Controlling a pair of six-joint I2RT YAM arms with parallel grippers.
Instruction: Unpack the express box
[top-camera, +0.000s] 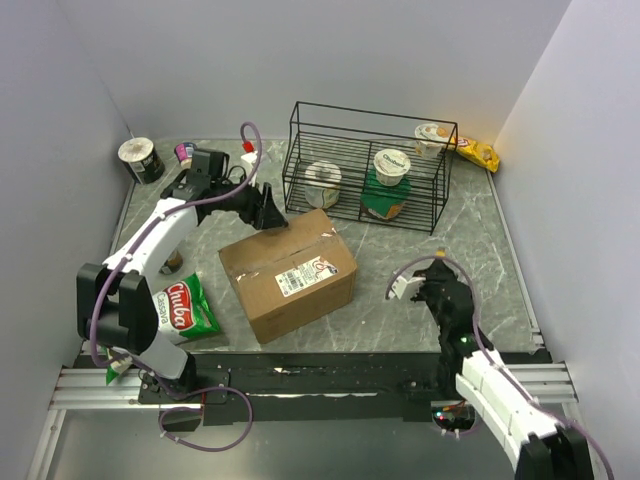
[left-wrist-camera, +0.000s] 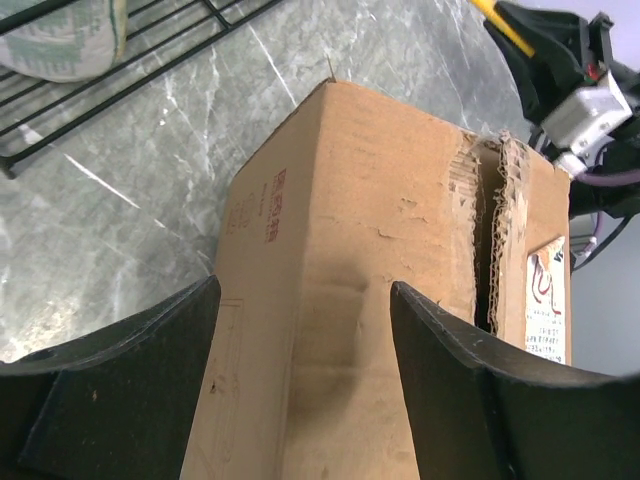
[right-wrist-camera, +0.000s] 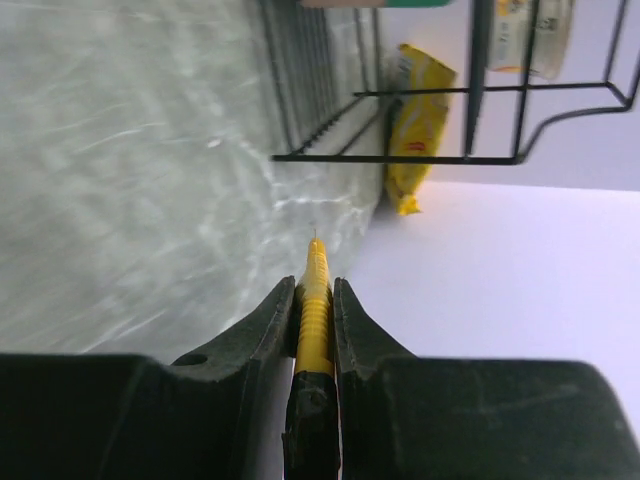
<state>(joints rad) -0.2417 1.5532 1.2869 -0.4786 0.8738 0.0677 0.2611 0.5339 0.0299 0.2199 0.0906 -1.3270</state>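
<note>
The express box (top-camera: 290, 270) is a brown cardboard carton with a white label, lying mid-table. In the left wrist view the box (left-wrist-camera: 380, 250) fills the frame, its top seam (left-wrist-camera: 487, 230) torn open along a ragged slit beside the label (left-wrist-camera: 545, 300). My left gripper (top-camera: 272, 212) is open over the middle of the box's far side, jaws straddling the box's edge (left-wrist-camera: 305, 300). My right gripper (top-camera: 440, 270) hovers right of the box, shut on a yellow and black cutter (right-wrist-camera: 316, 300). That gripper also shows in the left wrist view (left-wrist-camera: 560, 50).
A black wire basket (top-camera: 372, 112) at the back holds yogurt cups (top-camera: 392, 165) and a green tub. A yellow snack packet (top-camera: 478, 152) lies at its right end. A green Chuba bag (top-camera: 185, 308) lies left of the box. A cup (top-camera: 142, 160) stands at the back left.
</note>
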